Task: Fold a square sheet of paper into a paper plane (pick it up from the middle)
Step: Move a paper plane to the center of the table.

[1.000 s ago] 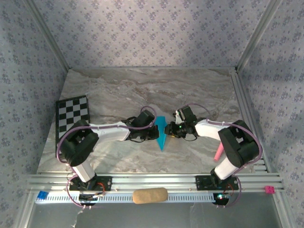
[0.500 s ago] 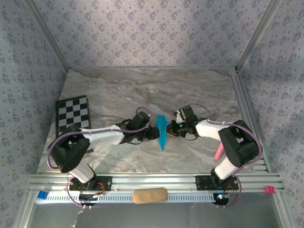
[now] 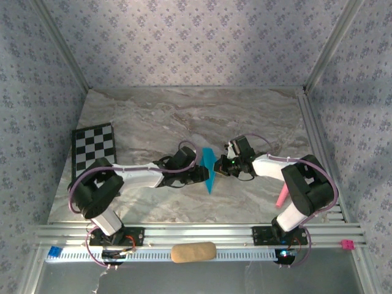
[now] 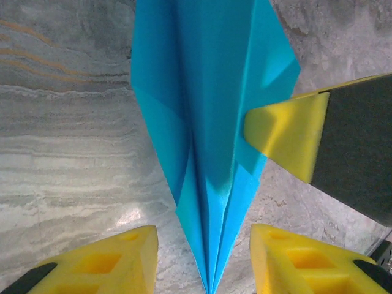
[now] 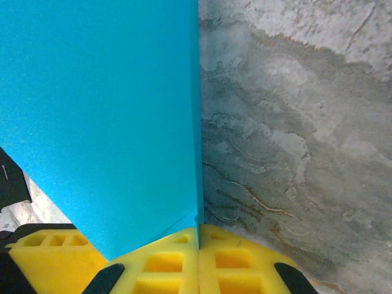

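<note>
Marbled counter point(image 3: 153, 116), patterned walls on three sides. Plane point(image 3: 208, 169) is located mid-counter, between the two pincers.

Right pincer point(image 5: 199, 248) is pressed together, pinching the plane at a straight edge. The plane appears tilted up off the counter rather than lying flat; the exact angle cannot be told. Left pincer point(image 4: 202, 239) is spread. The plane's tip is framed between its fingers, and no contact with either is made out. One right finger point(image 4: 285, 131) is seen against the plane's flank in the left wrist view.

Risks, as judged:
- The plane is carried by one pinch only, at one side. Thin paper may swing or sag about that point, and the tip may be lost from the left pincer's gap.
- With the left pincer spread, the flaps are not pressed. The layers gape slightly at the centre crease and may spring further open.
- If the left pincer is closed off the centre line, the tip may be bent or a stray crease set.
- If the right grip is slackened before a second hold is made, the plane is likely to be dropped flat.

Orientation: in the top view the long axis is laid far-to-near, roughly on the counter's midline. The point is directed at the near edge, toward the arm bases. The broad tail is turned to the far wall.
</note>
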